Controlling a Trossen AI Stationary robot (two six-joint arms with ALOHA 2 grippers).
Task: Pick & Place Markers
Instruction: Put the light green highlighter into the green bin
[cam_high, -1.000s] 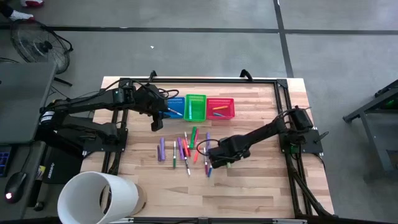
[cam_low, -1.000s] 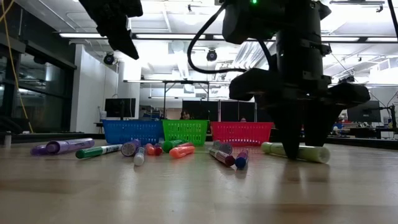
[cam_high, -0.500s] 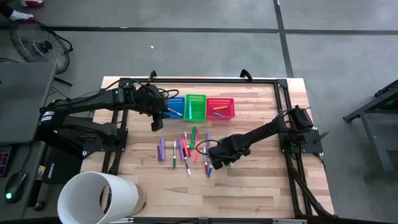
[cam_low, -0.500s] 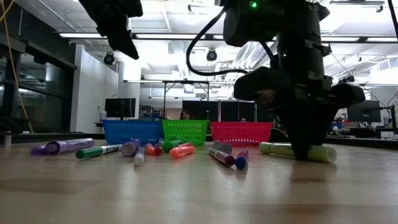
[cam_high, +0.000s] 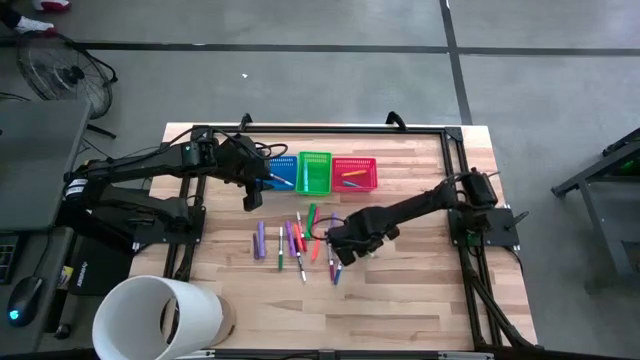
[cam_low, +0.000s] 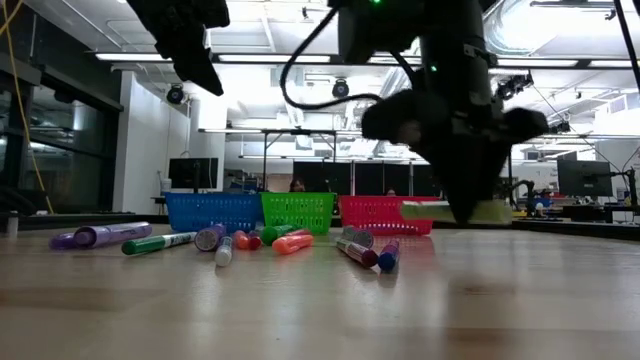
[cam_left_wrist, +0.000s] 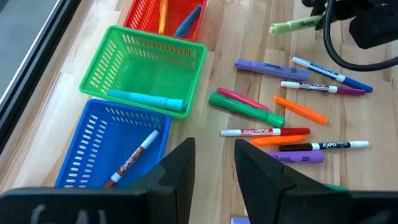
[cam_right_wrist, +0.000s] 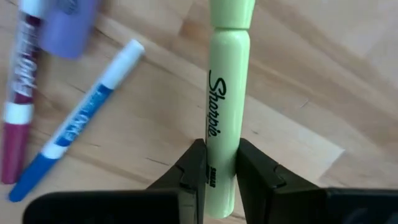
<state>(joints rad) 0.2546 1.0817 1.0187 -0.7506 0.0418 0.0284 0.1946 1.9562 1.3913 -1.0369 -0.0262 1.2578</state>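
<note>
Markers (cam_high: 295, 240) are mostly lying mid-table, few sitting in baskets (cam_high: 314, 172), as right gripper (cam_right_wrist: 216, 163) is clamping a highlighter (cam_right_wrist: 226, 106).

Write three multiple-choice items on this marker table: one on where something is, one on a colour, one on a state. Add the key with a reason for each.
1. Where does the teal marker lie?
A. in the green basket
B. in the blue basket
C. on the bare table

2. What colour is the marker in the right gripper?
A. purple
B. pale yellow-green
C. orange

3. How is that marker placed?
A. flat on the wood
B. lifted off the table
C. inside the red basket

Key: A, the left wrist view shows it against the green mesh wall; B, the right wrist view shows a yellow-green barrel between the fingers; B, the low view shows it hanging above the tabletop.
</note>
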